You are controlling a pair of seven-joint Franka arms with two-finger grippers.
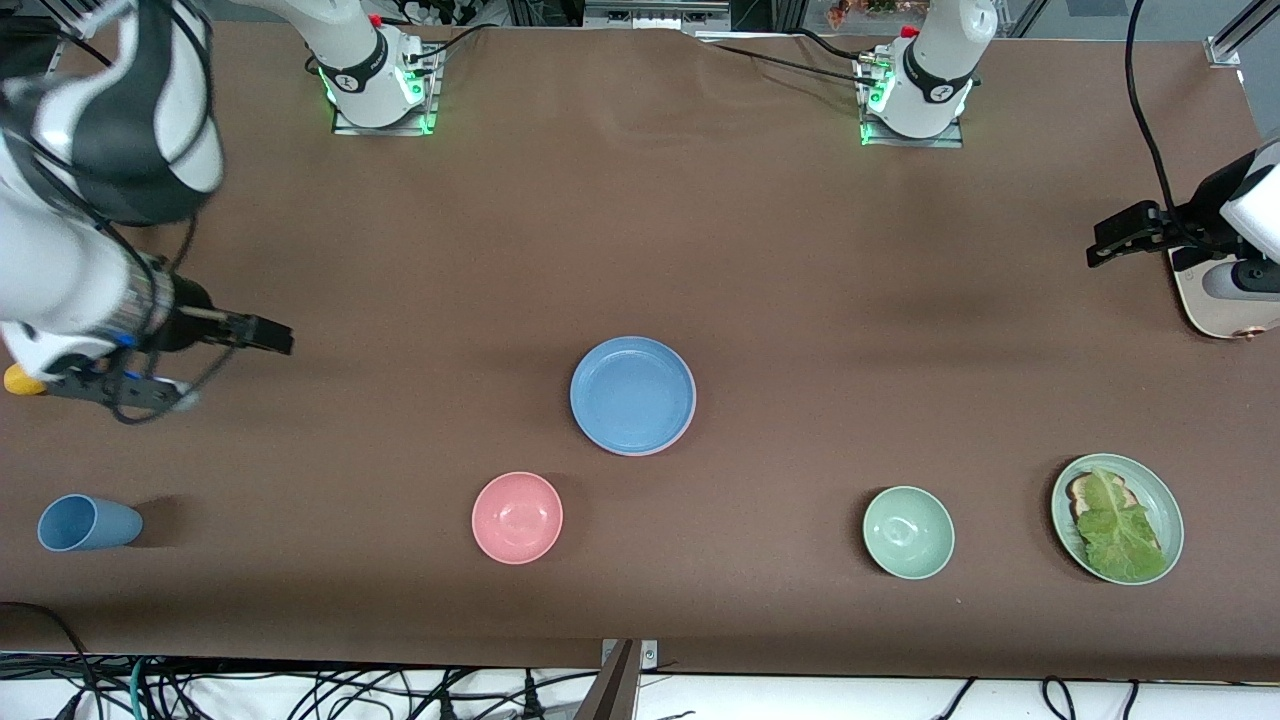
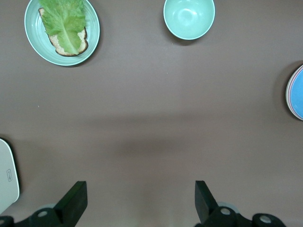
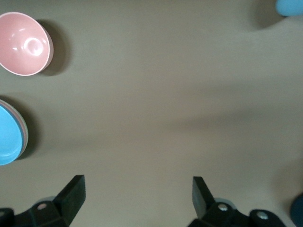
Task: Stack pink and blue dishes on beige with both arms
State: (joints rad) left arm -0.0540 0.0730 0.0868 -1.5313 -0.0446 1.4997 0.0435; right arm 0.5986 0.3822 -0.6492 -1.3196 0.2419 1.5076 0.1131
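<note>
Spanning the brown counter (image 1: 640, 220), the scene looks finished: the blue dish (image 1: 632, 395) tops the stack mid-counter, pink rim just showing beneath. Both tools, left (image 2: 141, 198) and right (image 3: 137, 196), hang wide, empty, near their ends; nothing remains but parking.

The front view looks steeply down from high across the table (image 1: 640, 200), facing both arm bases. Each wrist view looks straight down from well above the cloth, its own open fingers framing the edge. Both wrist views catch the blue plate (image 1: 632, 395) (image 2: 296, 92) (image 3: 9, 135), probably topping a stack.
</note>
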